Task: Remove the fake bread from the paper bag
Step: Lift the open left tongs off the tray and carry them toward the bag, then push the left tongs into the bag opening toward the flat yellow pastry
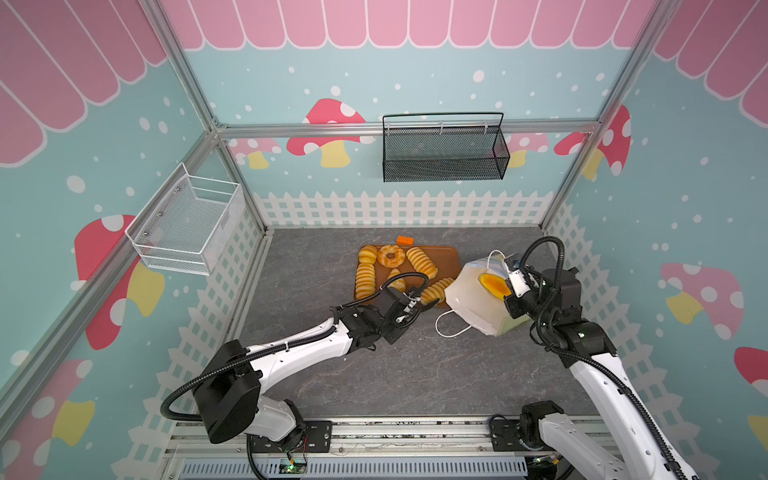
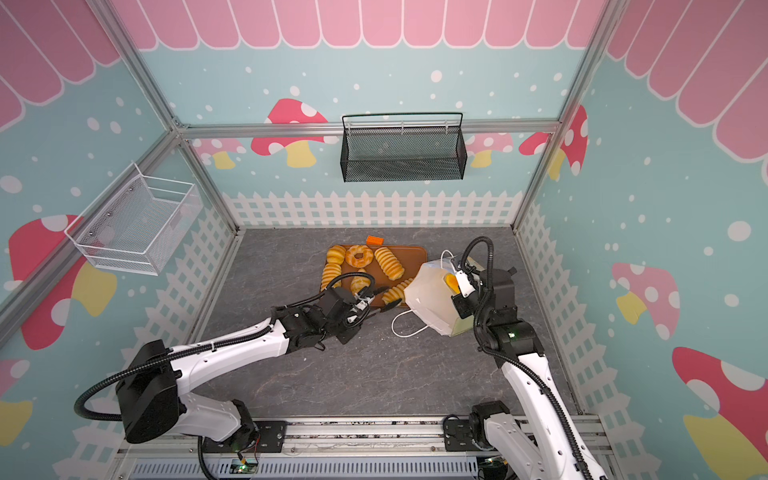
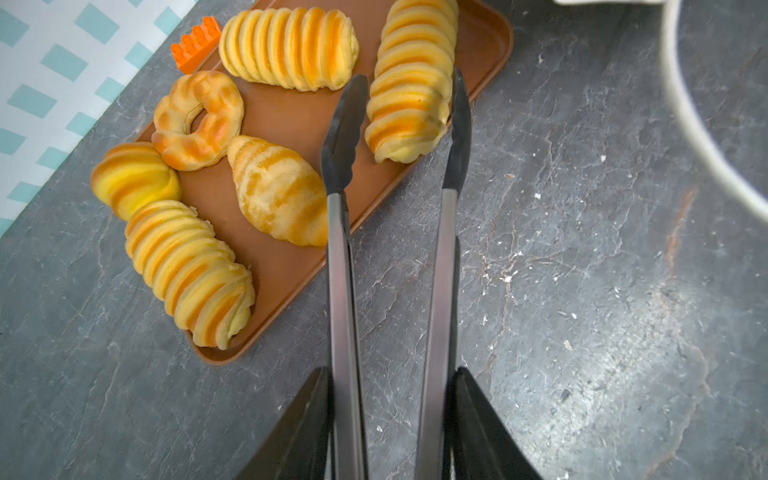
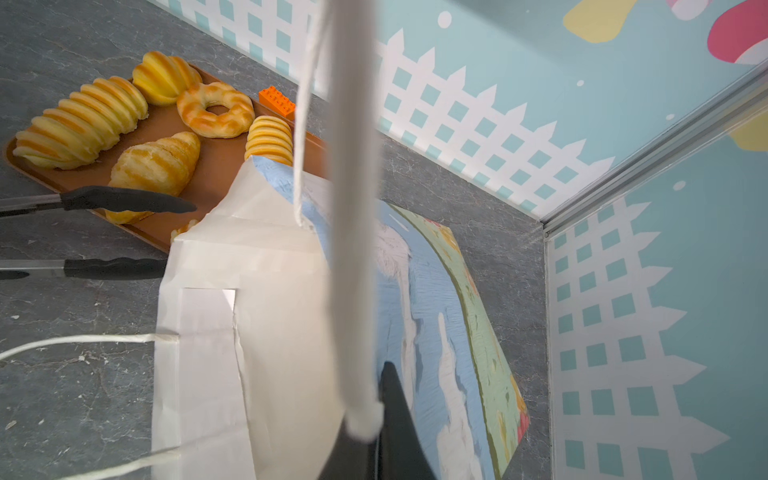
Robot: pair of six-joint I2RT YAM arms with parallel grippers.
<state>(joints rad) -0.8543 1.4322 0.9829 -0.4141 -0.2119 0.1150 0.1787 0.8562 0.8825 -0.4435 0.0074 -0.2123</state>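
- Nearest, the left hand (image 3: 392,419) was clamped partway around the steel arms of long metal tongs with black tips (image 3: 340,266), so those tips stood spread.
- The tips flanked, without clearly touching, one ridged golden long roll (image 3: 409,83) of the fake bread. Its near end sat on the near-right rim of the flat orange-brown tray (image 3: 291,120). Its long axis ran from near-left to far-right, pointing at the bag.
- Risk here: if the tongs drew back while a tip brushed that roll, it could be dragged over the rim onto the grey stone-patterned counter (image 1: 374,374).
- To the right, the white-lined paper bag with sky print (image 1: 469,303) leaned on the counter just beside the tray, mouth gaping up and leftward. The right hand (image 1: 510,291) was pinched fully closed on its far-right wall.
- One orange-yellow piece (image 1: 492,283) lay inside the bag, partly hidden, its long axis seemingly across the mouth.
- Should that pinch slip, the wall could fold over the piece. A tong tip pressing the limp paper could also shove the bag away.
- Farther left on the tray lay a croissant (image 3: 278,191), a speckled ring doughnut (image 3: 199,120), two more ridged rolls (image 3: 291,48) and a small round bun (image 3: 133,178), all out of the bag.
- Just beyond the tray's far edge sat a small orange toy brick (image 3: 193,48).
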